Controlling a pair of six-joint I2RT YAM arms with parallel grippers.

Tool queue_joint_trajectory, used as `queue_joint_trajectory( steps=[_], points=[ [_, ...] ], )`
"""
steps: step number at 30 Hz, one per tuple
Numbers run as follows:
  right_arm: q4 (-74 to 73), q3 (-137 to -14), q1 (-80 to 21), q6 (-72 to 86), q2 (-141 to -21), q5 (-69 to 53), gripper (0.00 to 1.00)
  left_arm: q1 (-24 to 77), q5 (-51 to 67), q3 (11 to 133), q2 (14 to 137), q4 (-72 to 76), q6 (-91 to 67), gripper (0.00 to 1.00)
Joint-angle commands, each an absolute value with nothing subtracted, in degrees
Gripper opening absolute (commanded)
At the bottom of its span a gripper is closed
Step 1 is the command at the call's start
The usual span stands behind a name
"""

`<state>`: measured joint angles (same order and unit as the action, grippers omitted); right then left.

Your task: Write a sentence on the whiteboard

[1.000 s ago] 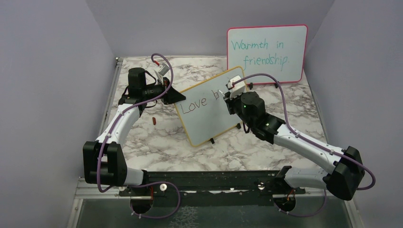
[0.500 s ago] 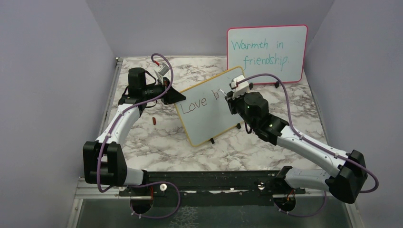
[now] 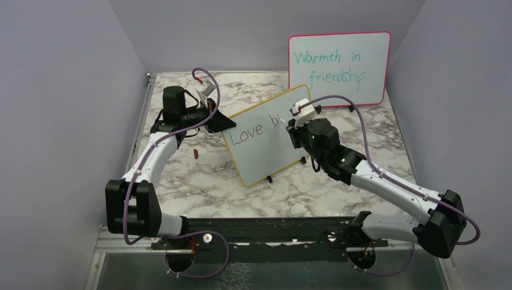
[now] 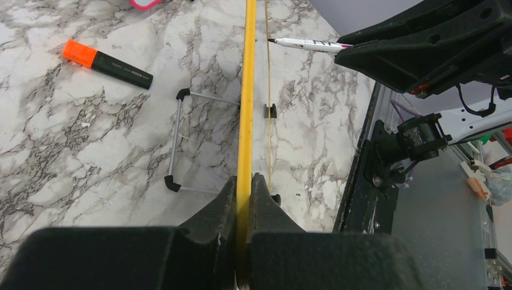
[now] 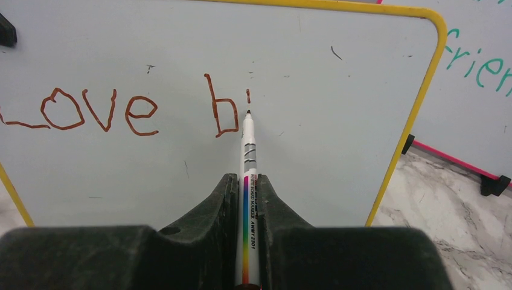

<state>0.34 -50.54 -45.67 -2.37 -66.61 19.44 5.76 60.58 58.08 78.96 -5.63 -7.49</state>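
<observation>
from above, the whiteboard (image 3: 265, 151) stood tilted on the marble counter (image 3: 199, 175) between the two arms. the left gripper (image 3: 224, 122) was at its left edge and the right gripper (image 3: 288, 124) over its upper right face, so the right arm was the writing one. the sentence (image 3: 256, 128) read only "love b". on the left wrist view, the left gripper was pressed together on the board's yellow frame, seen edge-on and running straight up the picture. the marker (image 4: 305, 43) reached in from the right toward the face, and an orange-capped highlighter (image 4: 107, 61) lay on the counter on the other side of the board. on the right wrist view, the right gripper pinched the marker, long axis pointing up the view at the board, its tip just under a small dot right beside the "b". bare board lay to the right of the tip, up to the yellow edge, so i judged the next strokes would run that way.
</observation>
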Motion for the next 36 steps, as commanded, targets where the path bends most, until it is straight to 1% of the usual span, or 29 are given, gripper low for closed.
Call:
queue_joint_trajectory(
  steps=[1, 19, 36],
  points=[
    [0.92, -50.30, -45.39, -1.91, -67.17, 19.78, 0.01, 7.51, 54.49, 56.69, 80.68, -10.80, -1.32, 0.00],
    [3.40, -50.30, -45.44, -2.00, -68.20, 20.94, 0.01, 7.49, 54.66, 56.78, 80.95, -10.81, -1.32, 0.00],
    [0.09, -50.10, -45.44, -0.73, -67.97, 20.57, 0.01, 7.47, 54.67, 56.78, 80.95, -10.81, -1.32, 0.00]
  ],
)
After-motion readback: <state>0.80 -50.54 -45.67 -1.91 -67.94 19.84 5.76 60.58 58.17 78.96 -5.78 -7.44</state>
